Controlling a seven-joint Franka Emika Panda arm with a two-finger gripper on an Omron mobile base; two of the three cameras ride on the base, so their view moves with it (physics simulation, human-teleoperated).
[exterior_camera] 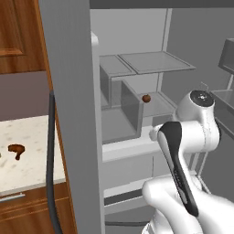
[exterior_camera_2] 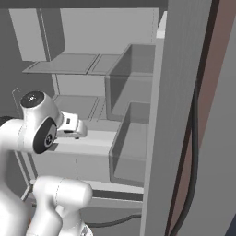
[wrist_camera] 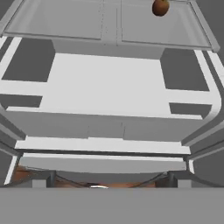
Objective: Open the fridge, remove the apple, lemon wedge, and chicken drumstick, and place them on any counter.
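The fridge (exterior_camera: pixel 73 114) stands open, its grey door and long dark handle (exterior_camera: pixel 50 160) close in front of me. The apple (exterior_camera: pixel 146 98), a small round reddish-brown ball, sits on a glass shelf inside, and in the hand view the apple (wrist_camera: pixel 160 7) lies at the top edge. The chicken drumstick (exterior_camera: pixel 16 149) rests on the cream speckled counter (exterior_camera: pixel 36 137) left of the door. My gripper (exterior_camera_2: pixel 77 131) hangs in front of the lower shelves, below and nearer than the apple, open and holding nothing. The lemon wedge is out of view.
Grey door bins (exterior_camera: pixel 123 112) jut from the open door beside the shelves. A second open door (exterior_camera_2: pixel 184 115) with a dark handle stands on the right. Brown wooden cabinets (exterior_camera: pixel 18 36) hang above the counter. My white arm (exterior_camera: pixel 183 160) fills the lower right.
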